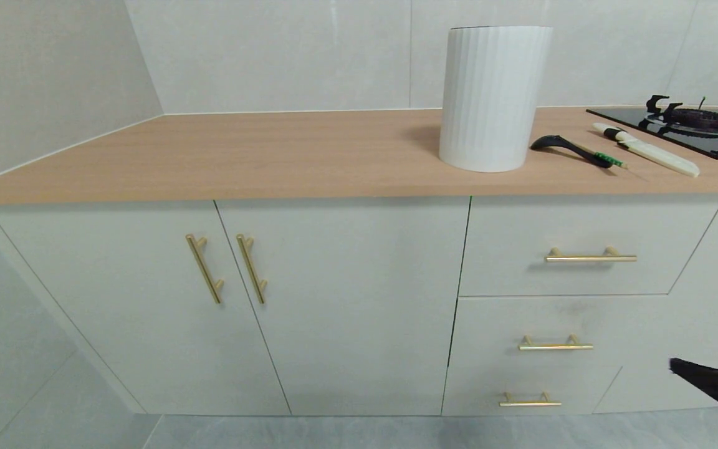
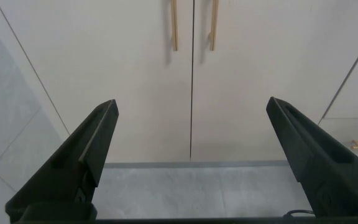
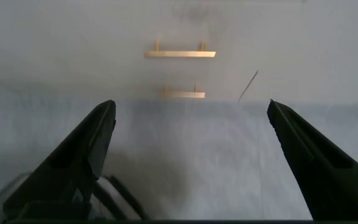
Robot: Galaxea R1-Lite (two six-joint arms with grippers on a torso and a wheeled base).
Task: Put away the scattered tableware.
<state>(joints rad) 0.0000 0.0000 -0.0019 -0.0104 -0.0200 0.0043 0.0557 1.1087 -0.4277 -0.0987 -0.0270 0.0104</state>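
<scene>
Your 2 pieces of tableware lie on the bench (image 1: 240,156) towards its right end. One is a black spoon (image 1: 574,150) with a green-banded handle. Just right of it is a long cream utensil (image 1: 646,148), possibly a sheathed knife, though you cannot be sure from here. Both lie flat, close together but not touching, between the tall white ribbed canister (image 1: 495,96) on their left and the black hob (image 1: 695,125) at the far right. The canister stands upright near the bench's near edge and looks the likely home for them.

Both tools sit well below the bench top. The left tool (image 2: 191,106) is spread wide and empty, facing the 2 cupboard doors (image 2: 135,81). The right tool (image 3: 191,106) is also spread and empty, low before the lower drawers (image 3: 92,43).

Expect both pieces to be light, stiff and slim, with smooth handles that may slip. Pinch each across its handle near the middle. On the cream one, keep to the black-banded end, away from any blade. The canister is probably ceramic and tall, so a knock could tip or chip it. Lower each piece in rather than dropping it.
</scene>
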